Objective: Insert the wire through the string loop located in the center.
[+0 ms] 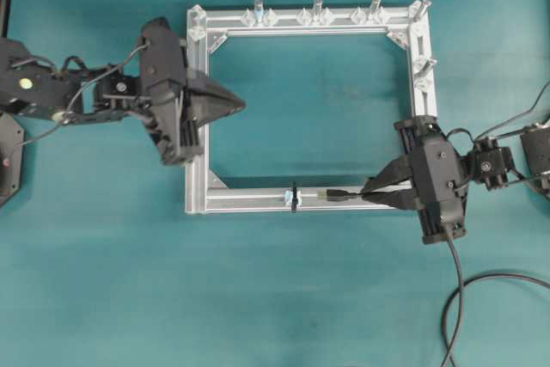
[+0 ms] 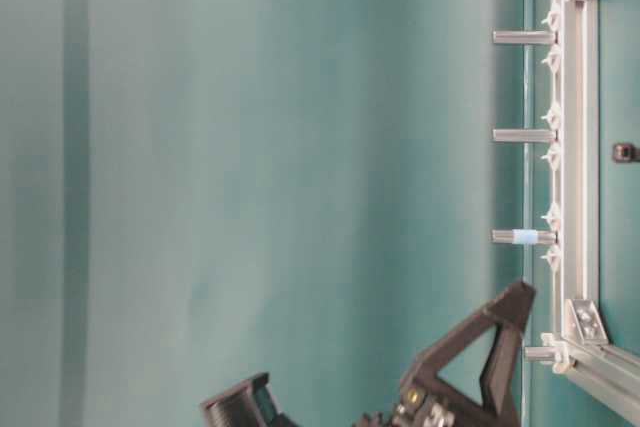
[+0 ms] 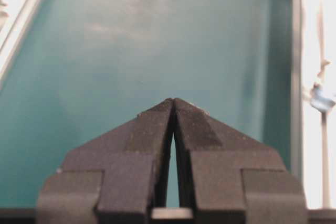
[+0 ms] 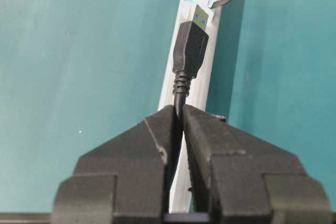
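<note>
Wire [image 4: 190, 51] — over teal tabletop [image 1: 103, 281]

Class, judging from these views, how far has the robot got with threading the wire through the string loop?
Done: the right gripper has the wire clamped behind its plug. In hand: the plug points at the string loop along the rail, not yet through. Left: pushing it through. The left gripper is shut, empty.

A square silver frame [image 1: 309, 19] lies at the centre of the teal surface [image 1: 112, 281]. Upright pegs [image 1: 317, 8] stand along its top rail, with more at the upper right. One peg [image 2: 520, 237] carries a pale blue band.
</note>
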